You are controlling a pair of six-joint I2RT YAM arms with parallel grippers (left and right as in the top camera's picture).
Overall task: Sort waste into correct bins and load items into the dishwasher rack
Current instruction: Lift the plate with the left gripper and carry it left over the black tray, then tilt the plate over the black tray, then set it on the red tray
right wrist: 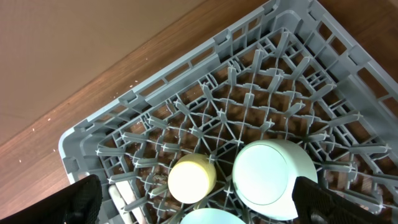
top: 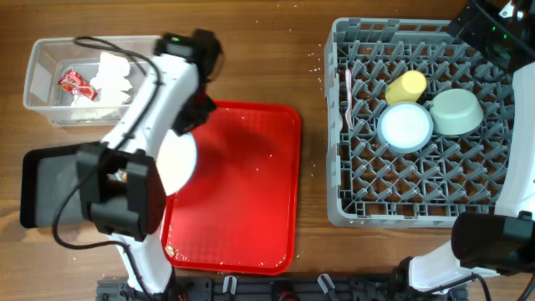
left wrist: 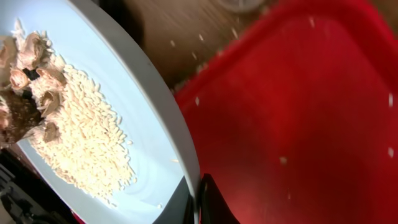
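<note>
Left hand [left wrist: 196, 205] pinches plate [left wrist: 155, 134] (scraps [left wrist: 74, 130] aboard); right hand [right wrist: 202, 199] spread over rack [right wrist: 267, 81].

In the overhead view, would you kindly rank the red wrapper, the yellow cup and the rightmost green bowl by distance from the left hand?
1. red wrapper, in the clear tub, left of the left hand.
2. yellow cup, in the rack, to the right.
3. green bowl, in the rack beyond the cup.

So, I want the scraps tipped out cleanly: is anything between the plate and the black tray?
Nothing visible. The plate, gripped by the left fingers, hangs at the left edge of the red tray beside the black tray; only the arm's own wrist covers part of it from above.
</note>
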